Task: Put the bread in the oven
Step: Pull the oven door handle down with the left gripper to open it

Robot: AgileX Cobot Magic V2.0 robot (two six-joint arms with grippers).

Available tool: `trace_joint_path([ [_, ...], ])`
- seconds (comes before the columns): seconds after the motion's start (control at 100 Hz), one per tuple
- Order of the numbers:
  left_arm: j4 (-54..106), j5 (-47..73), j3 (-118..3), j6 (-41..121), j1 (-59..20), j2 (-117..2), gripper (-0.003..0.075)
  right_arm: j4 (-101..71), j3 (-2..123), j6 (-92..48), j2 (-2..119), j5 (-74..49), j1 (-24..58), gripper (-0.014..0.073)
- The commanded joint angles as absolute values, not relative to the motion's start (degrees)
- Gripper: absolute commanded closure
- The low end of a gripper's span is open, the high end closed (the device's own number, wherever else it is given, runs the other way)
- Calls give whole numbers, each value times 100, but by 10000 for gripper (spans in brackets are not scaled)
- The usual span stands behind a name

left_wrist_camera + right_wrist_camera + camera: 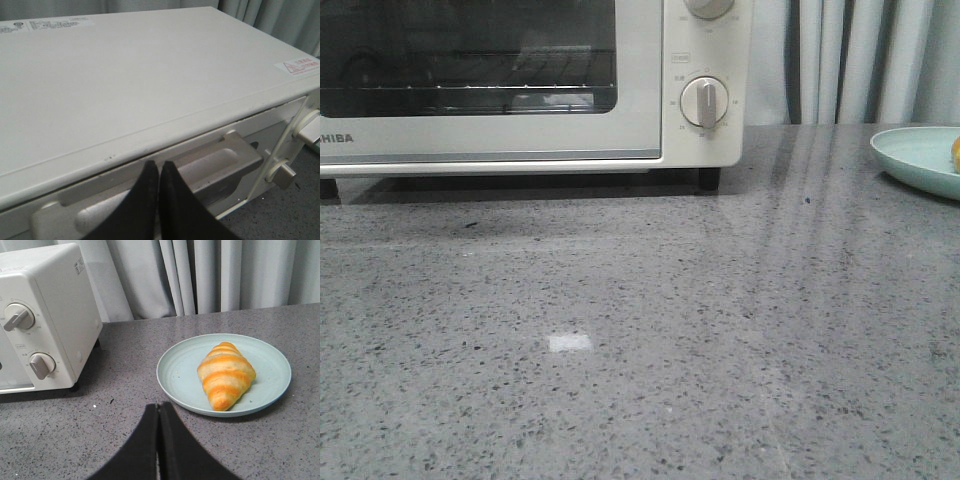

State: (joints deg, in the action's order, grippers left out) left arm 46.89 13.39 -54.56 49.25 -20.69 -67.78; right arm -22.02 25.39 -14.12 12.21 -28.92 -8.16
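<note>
On the left side, the oven [530, 80] sat at the back of the counter [640, 350] with its door shut; I could see the wire rack through the glass. My left gripper [159, 167] hung just above the oven's top front edge, over the door handle [150, 200], fingers pressed together with no gap and nothing between them. I judged that arm the nearer one for the door, since the handle lay directly below and just ahead of its tips, running crosswise to the fingers.

Centre of the counter held nothing I needed.

Over on the right, the bread [226, 375] lay on a pale green plate [175, 375], well apart from the oven's dial side. My right gripper [158, 410] was also closed tight and held nothing, hovering above the counter short of the plate's near rim. The bread lay ahead of it and off to one side, the side away from the oven. Its long axis ran diagonally to the fingers, one tapered end pointing toward the gripper, the other away.

My read: nothing had started, door shut, bread untouched. The right arm was clearly the one for the pick; it would need to open and turn the wrist so the fingers straddled the roll across its width.
</note>
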Motion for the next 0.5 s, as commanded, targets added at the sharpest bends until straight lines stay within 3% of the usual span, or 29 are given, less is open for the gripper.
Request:
trace_joint_path([
  [0.0, 4616, 1397, -5532, 4934, -2101, -6716, 742, -2263, 2752, -1454, 1324, -2463, -797, 662],
  [0.23, 4639, 2346, -5137, 4822, -2101, -6173, 742, -2263, 2761, -1454, 1324, -2442, -797, 662],
  [0.49, 4629, 2696, -3909, 4571, -2101, -5010, 742, -2263, 3182, -1454, 1628, -2414, -797, 662],
])
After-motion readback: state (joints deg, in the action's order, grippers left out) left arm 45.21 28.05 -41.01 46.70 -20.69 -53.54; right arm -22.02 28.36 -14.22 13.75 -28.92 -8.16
